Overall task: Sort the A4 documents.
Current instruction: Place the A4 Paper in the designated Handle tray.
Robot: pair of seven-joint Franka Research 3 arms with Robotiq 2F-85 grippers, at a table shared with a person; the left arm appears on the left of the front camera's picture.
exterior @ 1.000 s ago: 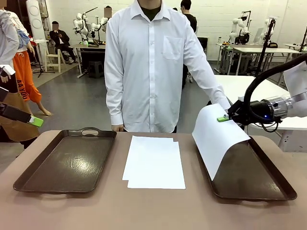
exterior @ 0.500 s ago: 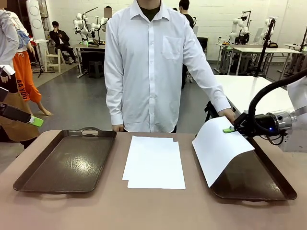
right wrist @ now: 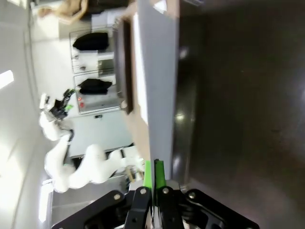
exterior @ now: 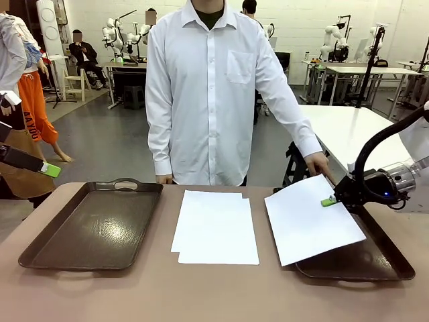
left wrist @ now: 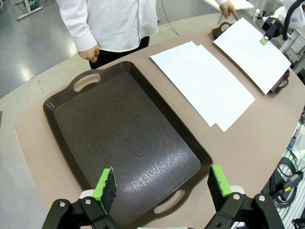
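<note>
"What's in the trays?"

"The left tray (exterior: 90,225) shows its grainy, dark brown floor from rim to rim. It is rectangular, with cut-out handles. One thin white sheet (exterior: 312,225) slants over the right tray (exterior: 379,263)."

"And the other A4 documents?"

"They lie in a flat pile (exterior: 216,227) on the tabletop (exterior: 134,295), between the trays."

"The jaws?"

"The right jaws are pinching that sheet's edge. The left jaws stand spread wide above the left tray."
</note>
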